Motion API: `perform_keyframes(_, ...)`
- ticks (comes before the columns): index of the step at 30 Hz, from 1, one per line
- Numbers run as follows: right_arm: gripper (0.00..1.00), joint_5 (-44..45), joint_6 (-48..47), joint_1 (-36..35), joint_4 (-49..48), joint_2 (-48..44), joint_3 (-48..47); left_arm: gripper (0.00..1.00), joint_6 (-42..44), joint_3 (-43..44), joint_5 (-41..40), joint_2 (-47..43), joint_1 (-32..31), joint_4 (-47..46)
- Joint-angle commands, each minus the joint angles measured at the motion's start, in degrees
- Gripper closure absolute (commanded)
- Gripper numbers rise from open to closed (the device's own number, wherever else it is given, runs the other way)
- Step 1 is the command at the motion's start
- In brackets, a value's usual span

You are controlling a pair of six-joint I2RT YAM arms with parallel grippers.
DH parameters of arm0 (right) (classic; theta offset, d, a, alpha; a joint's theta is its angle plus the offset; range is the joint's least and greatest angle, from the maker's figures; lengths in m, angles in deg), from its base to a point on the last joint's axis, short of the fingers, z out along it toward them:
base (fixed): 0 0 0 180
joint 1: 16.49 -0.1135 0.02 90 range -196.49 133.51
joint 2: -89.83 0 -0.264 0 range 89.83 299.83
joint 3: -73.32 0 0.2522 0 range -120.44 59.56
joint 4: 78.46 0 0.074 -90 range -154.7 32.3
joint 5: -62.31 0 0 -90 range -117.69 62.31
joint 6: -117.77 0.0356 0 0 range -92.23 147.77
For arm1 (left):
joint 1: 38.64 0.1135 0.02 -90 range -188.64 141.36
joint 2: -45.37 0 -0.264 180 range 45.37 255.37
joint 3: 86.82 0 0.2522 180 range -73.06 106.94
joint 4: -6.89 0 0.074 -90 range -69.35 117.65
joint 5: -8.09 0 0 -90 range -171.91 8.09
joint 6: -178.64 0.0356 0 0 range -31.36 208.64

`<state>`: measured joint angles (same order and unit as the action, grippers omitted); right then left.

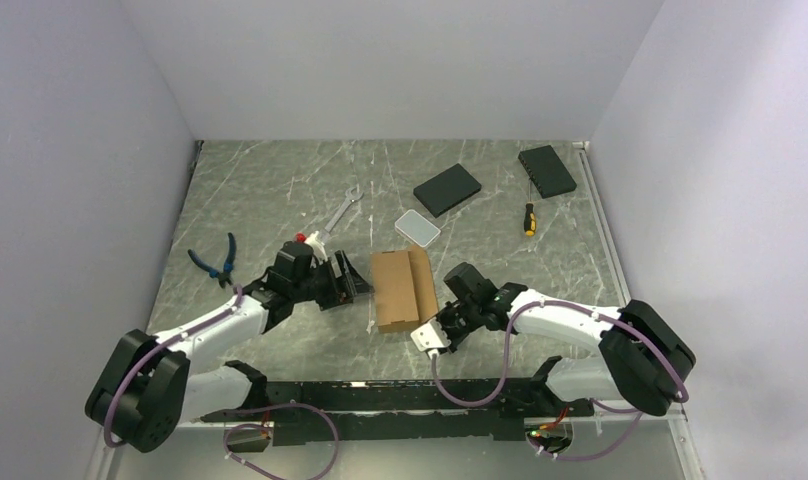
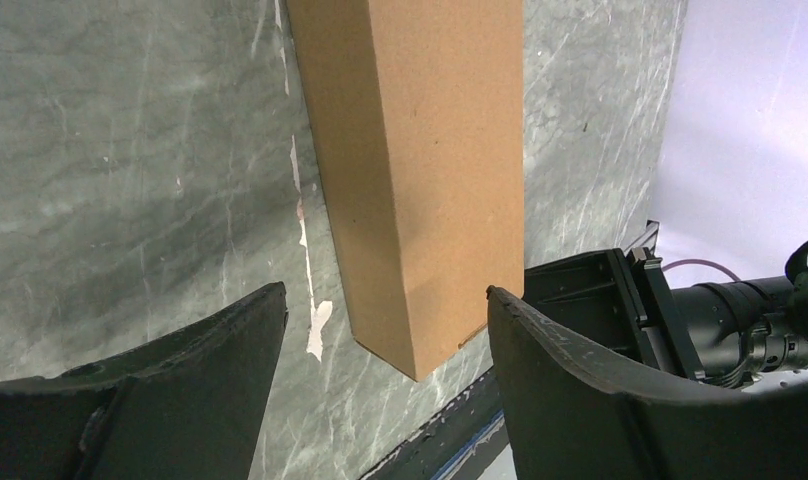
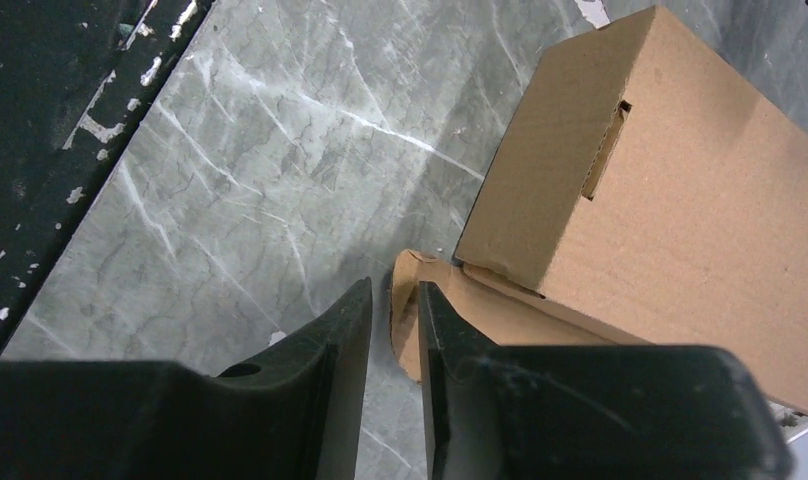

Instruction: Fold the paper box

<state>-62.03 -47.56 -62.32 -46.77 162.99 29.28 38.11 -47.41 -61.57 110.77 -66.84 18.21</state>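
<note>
Right up against the lens, the two black fingers of the right tool (image 3: 395, 292) stand close together with only a slit between them. The small rounded flap (image 3: 404, 320) poking out from under the carton's corner sits right in that slit. Is it clamped? Can't tell from here: there's a sliver of gap beside the cardboard, so call it nearly pinched, not confirmed.

That flap belongs to the plain brown corrugated cardboard paper box (image 1: 400, 290). It lies flat on the grey marbled table (image 1: 280, 190) between the two arms, already shaped into a carton, with a slot cut in the wall facing the right wrist camera.

Over on the other side, the left tool (image 2: 385, 290) is released, jaws spread wide beside the left side of the box. One fingertip sits just beside the cardboard edge, the other well clear of it.

My read: the left is there as a brace, to stop the light carton sliding while the right works that loose flap. It looks like one of the last tucks, so the fold seems far along. The next move calls for lifting the flap and steering it home. The risk is a skating box or a creased tab.

Further back, out of the way, are:
- two black flat rectangular slabs (image 1: 447, 189)
- a small translucent white case (image 1: 417, 228) just beyond the box
- a yellow-handled screwdriver (image 1: 528, 219)
- a silver spanner (image 1: 345, 210)
- blue-handled pliers (image 1: 218, 260) on the left
</note>
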Motion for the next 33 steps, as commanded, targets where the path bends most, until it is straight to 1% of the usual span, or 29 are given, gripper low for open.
perform_keyframes(1, 0.74, -0.1, 1.2, -0.3, -1.8, 0.0, -0.2, 0.23, -0.3, 2.5, 1.6, 1.8, -0.3, -3.8)
perform_keyframes(15, 0.90, 1.5, 4.6, -0.4, -2.7, 0.7, -1.3, 0.25, 1.1, 3.3, 0.8, 8.3, -1.2, -3.9)
perform_keyframes(24, 0.99, 4.5, 11.0, -0.2, -4.0, 2.3, -3.2, 0.25, 1.8, 3.2, 0.6, 10.6, -1.2, -4.1)
perform_keyframes(33, 1.00, 4.9, 17.1, 1.0, -4.3, 3.0, -4.9, 0.26, 2.6, 3.4, 0.8, 12.6, -1.2, -3.7)
